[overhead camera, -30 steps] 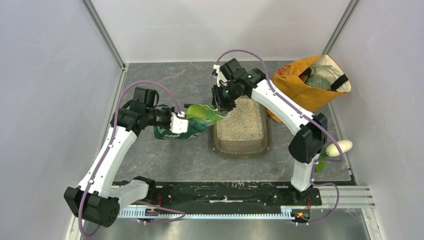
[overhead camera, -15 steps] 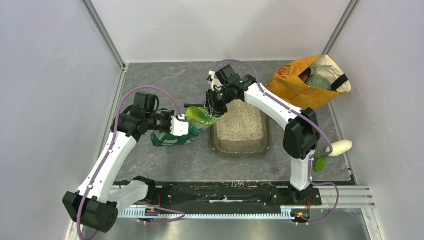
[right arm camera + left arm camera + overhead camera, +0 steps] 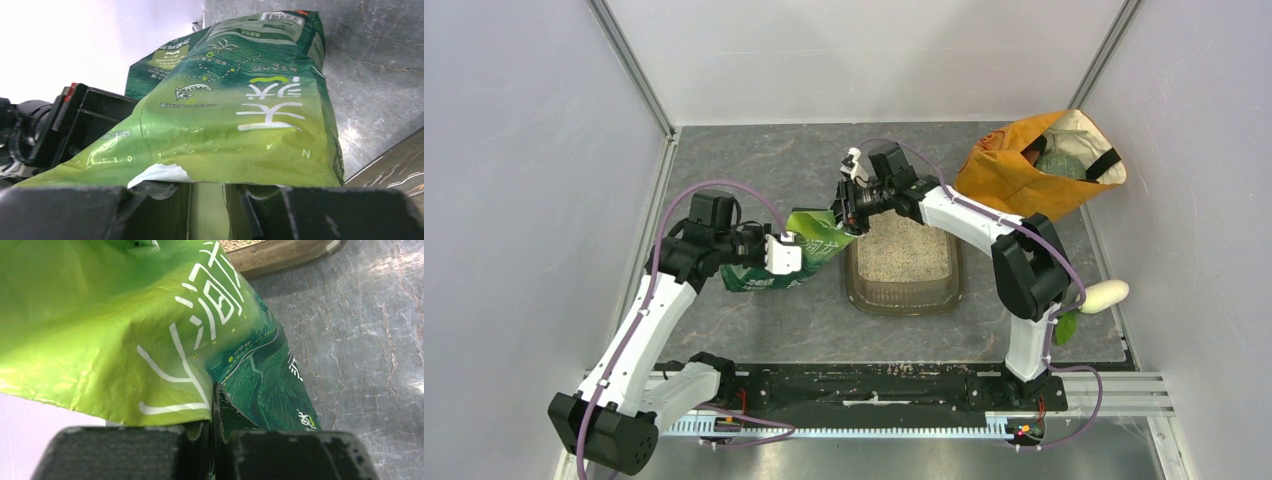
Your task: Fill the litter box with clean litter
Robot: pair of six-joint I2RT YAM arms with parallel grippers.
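The tabletop [image 3: 754,160] lies bare toward 10 and 7 o'clock, the litter box [image 3: 907,300] sits right of centre holding litter [image 3: 907,250], a bag [image 3: 1014,175] stands off its 1 o'clock corner, and the pouch [image 3: 819,240] tilts at its 10 o'clock rim, pinched at opposite edges by the left gripper [image 3: 212,435] and the right gripper [image 3: 207,192].

Orange cloth bag [image 3: 1006,176] gapes at far right; a white oblong [image 3: 1105,294], perhaps a radish, lies nearer.

The left wrist view's edges cut off the litter box [image 3: 280,255] and green pouch [image 3: 125,330].
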